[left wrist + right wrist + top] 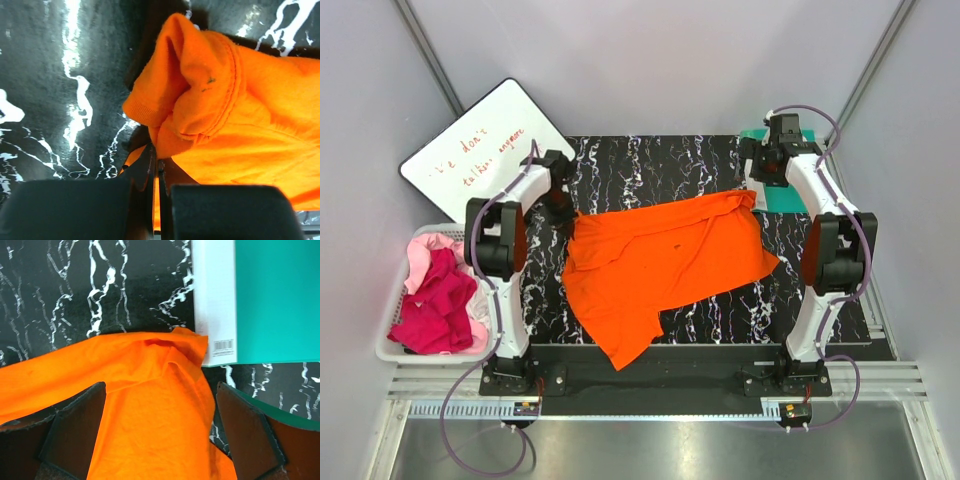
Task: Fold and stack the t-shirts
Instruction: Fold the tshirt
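Observation:
The bright orange t-shirt (660, 265) lies spread and wrinkled on the black marbled mat (650, 160). My left gripper (560, 212) is at its far left corner, shut on a bunched fold of the orange cloth (200, 95); cloth shows between the nearly closed jaws of the gripper (156, 167). My right gripper (761, 178) is open over the shirt's far right corner (150, 390), its fingers well above the cloth (160, 432). A magenta t-shirt (435, 305) and a pale pink t-shirt (420, 252) lie crumpled in a basket at the left.
A white basket (388, 350) stands left of the left arm. A whiteboard (470, 150) with red writing leans at the far left. A flat teal-green mat (785, 197) with a white edge (214, 300) lies next to the shirt's far right corner.

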Available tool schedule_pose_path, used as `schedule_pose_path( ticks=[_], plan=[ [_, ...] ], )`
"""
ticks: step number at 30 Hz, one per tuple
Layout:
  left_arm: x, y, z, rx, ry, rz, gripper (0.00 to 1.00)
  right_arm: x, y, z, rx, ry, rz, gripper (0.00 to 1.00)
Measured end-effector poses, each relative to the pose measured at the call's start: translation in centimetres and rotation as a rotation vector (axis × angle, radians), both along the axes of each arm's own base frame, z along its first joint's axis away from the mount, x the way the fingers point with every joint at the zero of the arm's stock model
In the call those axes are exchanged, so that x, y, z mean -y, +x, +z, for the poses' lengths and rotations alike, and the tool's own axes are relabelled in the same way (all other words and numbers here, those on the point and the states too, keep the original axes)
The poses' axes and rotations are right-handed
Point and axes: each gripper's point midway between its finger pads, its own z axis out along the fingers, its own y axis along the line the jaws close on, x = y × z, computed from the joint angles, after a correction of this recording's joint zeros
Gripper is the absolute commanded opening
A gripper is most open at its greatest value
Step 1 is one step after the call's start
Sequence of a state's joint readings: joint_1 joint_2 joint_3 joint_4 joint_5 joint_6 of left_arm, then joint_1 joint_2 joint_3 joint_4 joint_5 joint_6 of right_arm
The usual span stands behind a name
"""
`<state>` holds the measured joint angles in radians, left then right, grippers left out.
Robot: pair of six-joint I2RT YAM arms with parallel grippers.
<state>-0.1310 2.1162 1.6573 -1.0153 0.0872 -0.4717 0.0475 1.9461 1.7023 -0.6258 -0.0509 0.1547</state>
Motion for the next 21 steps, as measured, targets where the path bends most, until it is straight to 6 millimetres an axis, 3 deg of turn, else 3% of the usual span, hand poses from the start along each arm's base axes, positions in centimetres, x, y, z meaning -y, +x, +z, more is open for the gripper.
schedule_pose_path(
  ticks=[6, 13, 16, 18, 19, 21],
  plan=[
    [-2.3, 1.4, 1.3, 0.023, 0.048, 0.045, 0.00, -1.3, 0.3, -0.8, -0.026, 0.064, 0.037, 0.99],
    [-6.4, 6.3, 2.8, 0.102, 0.122, 0.112, 0.00, -3.4, 0.5, -3.0, -0.099, 0.165, 0.089, 0.99],
    [-6.9, 8.1, 2.7, 0.124, 0.136, 0.108, 0.00, -4.1, -0.1, -3.5, -0.133, 0.200, 0.113, 0.98],
    [-6.7, 9.0, 2.3, 0.130, 0.136, 0.098, 0.12, -4.6, -0.5, -3.4, -0.148, 0.223, 0.129, 0.98],
    [-6.7, 9.4, 2.1, 0.131, 0.136, 0.093, 0.34, -4.7, -0.6, -3.3, -0.150, 0.231, 0.135, 0.98],
    [-6.6, 9.7, 1.5, 0.126, 0.137, 0.078, 0.61, -5.0, -0.7, -3.2, -0.154, 0.245, 0.147, 0.96]
  ],
)
